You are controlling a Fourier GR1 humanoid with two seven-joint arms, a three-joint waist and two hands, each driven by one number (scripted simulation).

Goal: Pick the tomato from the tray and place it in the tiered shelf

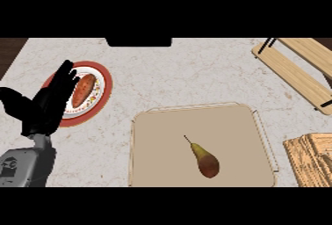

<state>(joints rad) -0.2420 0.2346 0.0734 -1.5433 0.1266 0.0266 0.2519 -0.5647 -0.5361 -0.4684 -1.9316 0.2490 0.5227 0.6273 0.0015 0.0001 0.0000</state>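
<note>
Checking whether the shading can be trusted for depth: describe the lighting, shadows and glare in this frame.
Head view: light is even and soft across the marble counter, with no glare spots; the pear throws only a faint shadow on the beige tray; the left hand is a flat black shape with little shading, covering part of the red-rimmed plate; the wooden shelf looks evenly lit.

We see a beige tray (259, 127) holding a pear (206, 161), not a tomato. Our left hand (45, 105) rests open, fingers up, over a red-rimmed plate (103, 94) with a sweet potato. The wooden tiered shelf (295, 70) sits far right
</note>
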